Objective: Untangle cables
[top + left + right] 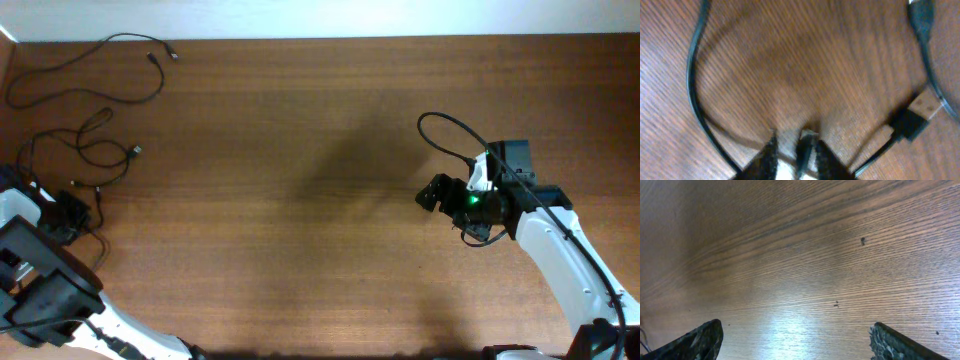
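So all the cables [133,152] are bunched up in the far-left corner of the worktop [300,120]. One long cord loops up near the back edge, and the others lie in squiggly loops just below it, trailing down toward my left arm. The left gripper [72,212] sits right at the lower end of that mess. On the left wrist cam the left gripper [796,150] is squeezed narrow, with what looks like a black cable end between the closing fingers [769,157]. It's a bit blurry though. Another cord curves round on the left side [690,75], and a USB plug [920,112] lies flat off to the right, apart from the fingers.

Way over on the right, the right gripper [428,193] is well apart from any of the cords. Its wrist cam shows it spread wide [797,342] with only bare wood grain between the fingers.
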### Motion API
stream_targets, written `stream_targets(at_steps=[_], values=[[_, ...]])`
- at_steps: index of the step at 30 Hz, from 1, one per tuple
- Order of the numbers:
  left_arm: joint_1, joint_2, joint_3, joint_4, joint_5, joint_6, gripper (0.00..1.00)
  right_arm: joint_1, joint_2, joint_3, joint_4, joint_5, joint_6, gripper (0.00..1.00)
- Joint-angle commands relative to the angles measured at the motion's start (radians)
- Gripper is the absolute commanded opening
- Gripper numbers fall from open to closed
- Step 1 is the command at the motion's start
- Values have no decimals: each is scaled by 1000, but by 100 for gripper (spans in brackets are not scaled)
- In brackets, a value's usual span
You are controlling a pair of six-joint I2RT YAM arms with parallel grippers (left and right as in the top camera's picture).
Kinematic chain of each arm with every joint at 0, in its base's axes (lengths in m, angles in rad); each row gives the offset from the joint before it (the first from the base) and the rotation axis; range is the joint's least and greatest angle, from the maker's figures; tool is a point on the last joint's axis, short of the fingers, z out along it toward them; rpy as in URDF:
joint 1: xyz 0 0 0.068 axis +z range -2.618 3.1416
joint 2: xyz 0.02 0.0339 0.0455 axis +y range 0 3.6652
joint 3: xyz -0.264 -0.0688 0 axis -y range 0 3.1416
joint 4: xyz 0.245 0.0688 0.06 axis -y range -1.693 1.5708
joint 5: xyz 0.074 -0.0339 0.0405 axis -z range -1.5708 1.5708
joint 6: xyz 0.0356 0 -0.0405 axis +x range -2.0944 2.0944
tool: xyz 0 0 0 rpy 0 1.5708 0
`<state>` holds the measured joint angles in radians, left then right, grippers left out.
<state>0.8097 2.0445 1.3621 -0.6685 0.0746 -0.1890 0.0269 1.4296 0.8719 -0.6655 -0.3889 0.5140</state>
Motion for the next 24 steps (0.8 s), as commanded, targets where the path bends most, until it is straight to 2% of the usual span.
stream_targets(at_steps=[1,2,6,10,12,13,14,15,19,21,24], values=[[-4,16,-8,4,-15,-4,5,6,-15,-2,0,9,-13,95],[-4,16,-8,3,-20,-4,1,6,-15,-2,0,9,-13,95],[-5,16,-8,-21,19,-3,0,6,-15,-2,0,9,-13,94],[-5,16,-8,-60,268,180,0,6,-15,-2,-1,9,-24,95],[-5,16,-8,-95,271,207,0,6,-15,-2,-2,9,-55,95],[-5,16,-8,-111,248,206,0,6,-15,-2,-5,9,-63,95],[-3,16,-8,-132,203,205,5,6,-15,-2,-7,9,-65,95],[-2,16,-8,-157,150,205,6,6,-15,-2,-8,9,-65,95],[0,16,-8,-232,-103,203,0,6,-15,-2,-8,9,-66,94],[0,16,-8,-261,-304,126,0,6,-15,-2,-8,10,-66,95],[0,16,-8,-270,-397,111,0,6,-15,-2,-9,26,-66,95]])
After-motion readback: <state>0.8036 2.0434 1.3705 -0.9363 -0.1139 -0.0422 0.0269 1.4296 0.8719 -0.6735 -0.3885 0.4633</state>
